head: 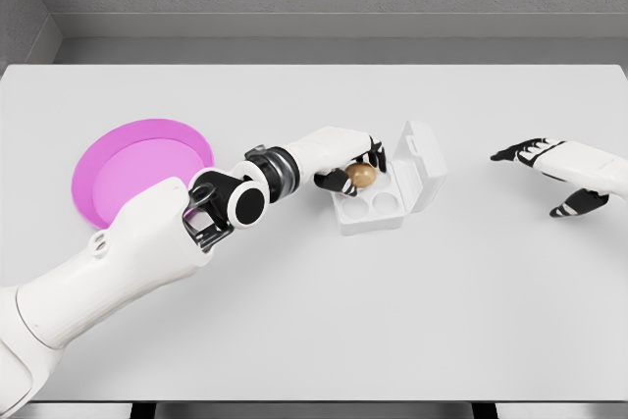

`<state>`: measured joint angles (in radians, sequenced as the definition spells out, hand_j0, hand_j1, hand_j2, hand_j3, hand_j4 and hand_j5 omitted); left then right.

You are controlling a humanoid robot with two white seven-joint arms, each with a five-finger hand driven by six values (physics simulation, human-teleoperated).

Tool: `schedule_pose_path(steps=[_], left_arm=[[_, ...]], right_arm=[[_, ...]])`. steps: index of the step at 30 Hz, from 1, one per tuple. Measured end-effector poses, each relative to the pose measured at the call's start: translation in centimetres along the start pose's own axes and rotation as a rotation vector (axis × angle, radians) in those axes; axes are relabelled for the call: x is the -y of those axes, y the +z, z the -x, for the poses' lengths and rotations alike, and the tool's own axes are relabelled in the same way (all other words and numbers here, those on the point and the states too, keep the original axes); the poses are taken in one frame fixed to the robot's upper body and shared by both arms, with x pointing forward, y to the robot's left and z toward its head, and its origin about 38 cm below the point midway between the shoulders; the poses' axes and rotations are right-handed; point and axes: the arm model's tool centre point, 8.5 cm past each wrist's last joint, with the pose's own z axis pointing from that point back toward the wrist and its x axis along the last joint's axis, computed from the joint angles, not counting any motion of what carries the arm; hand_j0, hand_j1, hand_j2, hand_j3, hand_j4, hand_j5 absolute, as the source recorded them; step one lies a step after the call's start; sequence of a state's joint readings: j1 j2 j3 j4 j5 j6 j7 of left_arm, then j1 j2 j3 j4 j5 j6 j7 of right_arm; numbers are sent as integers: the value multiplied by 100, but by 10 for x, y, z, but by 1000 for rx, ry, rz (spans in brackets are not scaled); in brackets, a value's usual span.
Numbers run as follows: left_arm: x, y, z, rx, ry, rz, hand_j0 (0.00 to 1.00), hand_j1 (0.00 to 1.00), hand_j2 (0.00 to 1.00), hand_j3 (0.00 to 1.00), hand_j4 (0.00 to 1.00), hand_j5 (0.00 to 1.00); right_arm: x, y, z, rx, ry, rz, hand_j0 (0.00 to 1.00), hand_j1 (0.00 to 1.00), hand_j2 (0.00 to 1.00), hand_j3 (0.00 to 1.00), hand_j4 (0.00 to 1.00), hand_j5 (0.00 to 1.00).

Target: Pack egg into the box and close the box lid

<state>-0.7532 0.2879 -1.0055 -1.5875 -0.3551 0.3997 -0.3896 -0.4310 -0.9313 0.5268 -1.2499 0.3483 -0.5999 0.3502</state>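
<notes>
A brown egg (360, 175) is seen just right of the frame's centre, at the rear-left cell of a small white egg box (378, 205). It is enclosed by the dark fingers (376, 154) of the left hand (345, 161), which are curled round it, so the grasp is judged not yet released. Whether the egg is already seated in its cell or held just above it cannot be told. Three other round cells of the box are seen empty. The lid (423, 159) stands raised and tilted back on the box's right side, so closing is still to be done. At the right edge of the frame the right hand (549, 169) is seen well apart from the box, its fingers spread and holding nothing. A pink plate (137, 166) lies at the left of the white table (392, 321), with nothing on it.
</notes>
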Motion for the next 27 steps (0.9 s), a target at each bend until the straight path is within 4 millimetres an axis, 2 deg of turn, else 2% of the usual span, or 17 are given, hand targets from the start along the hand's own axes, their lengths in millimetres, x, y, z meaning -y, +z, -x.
schedule_pose_path(steps=[14, 17, 19, 27], left_arm=[[2, 1, 0, -2, 7, 1, 67, 67, 67, 67, 67, 67], [1, 1, -1, -1, 7, 0, 69, 69, 69, 69, 69, 69], [2, 1, -1, -2, 9, 1, 74, 74, 74, 74, 74, 74], [1, 2, 1, -7, 10, -1, 78, 78, 78, 78, 78, 78]], right_arm=[[-1, 0, 0, 0, -1, -1, 100, 100, 100, 100, 100, 100], [-1, 0, 0, 0, -1, -1, 100, 100, 100, 100, 100, 100], [0, 0, 0, 0, 0, 0, 100, 100, 100, 100, 100, 100], [-1, 0, 0, 0, -1, -1, 100, 100, 100, 100, 100, 100]])
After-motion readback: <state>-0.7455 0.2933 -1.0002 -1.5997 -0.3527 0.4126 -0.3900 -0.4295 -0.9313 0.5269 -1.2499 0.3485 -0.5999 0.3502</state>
